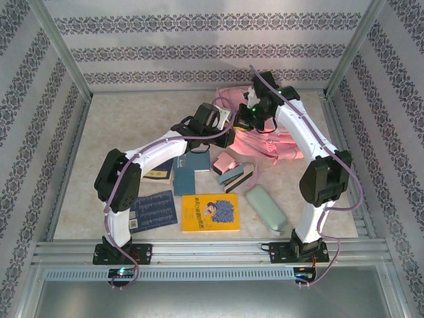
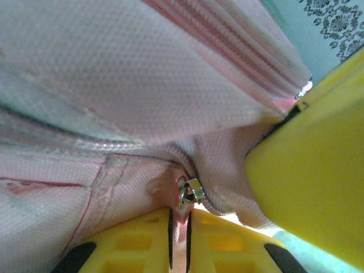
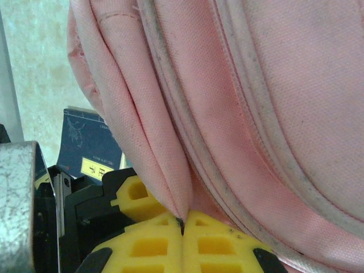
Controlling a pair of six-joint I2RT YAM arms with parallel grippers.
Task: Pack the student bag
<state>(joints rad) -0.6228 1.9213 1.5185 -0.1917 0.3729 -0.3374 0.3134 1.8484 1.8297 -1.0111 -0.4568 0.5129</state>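
Note:
The student bag, a big pink backpack, lies at the back right of the table. Both grippers meet at its left end. My left gripper is closing on the bag's pink zipper pull strap, just below the metal slider. In the left wrist view, the left gripper has its yellow fingers slightly apart, with that strap between them. My right gripper is shut on a fold of the bag's fabric. In the right wrist view, the right gripper pinches that fold's tip.
In front of the bag lie a teal book, a yellow book, a dark blue book, a pale green pencil case and small pink and grey items. Metal frame rails and patterned walls bound the table.

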